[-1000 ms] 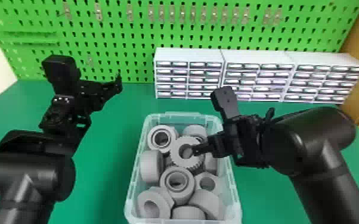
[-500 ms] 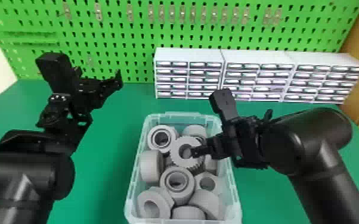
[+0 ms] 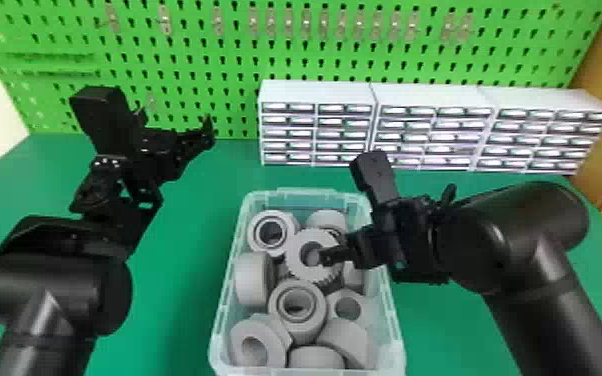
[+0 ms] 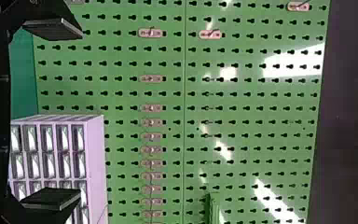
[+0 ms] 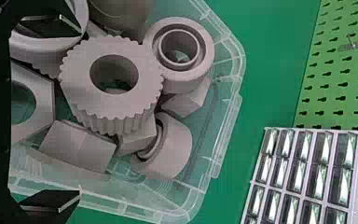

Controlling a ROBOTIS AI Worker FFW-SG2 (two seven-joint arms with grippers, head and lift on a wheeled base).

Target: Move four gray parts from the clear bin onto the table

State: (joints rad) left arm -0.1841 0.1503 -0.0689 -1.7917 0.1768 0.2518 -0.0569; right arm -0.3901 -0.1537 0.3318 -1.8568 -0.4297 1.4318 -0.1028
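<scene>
Two grippers are at work height over the green table [image 3: 185, 320], one to each side. The right gripper [image 3: 328, 256] is above the bin [image 3: 310, 193], reaching in over its right side, with its tip over the hole of the toothed gear [image 3: 294, 250]. Its fingers [image 5: 51, 200] stand wide apart, nothing between them. The left gripper [image 3: 206, 134] is off to the left, over the far part of the table and in front of the pegboard [image 3: 235, 65] — its fingers [image 4: 53, 198] are spread too, and empty.

The gray parts are heaped in the clear bin. The gear lies on top, in the farther half, tilted on the parts under it. Just beside it, toward the far left corner, is a ring [image 3: 253, 232]; a second ring [image 3: 281, 287] is on the near side of the gear. A nut [image 3: 270, 327] sits in the near left corner, and another nut [image 3: 360, 305] is by the right wall.

Behind the bin stand the drawers [image 3: 315, 92] — white units in a row, at the foot of the pegboard.
</scene>
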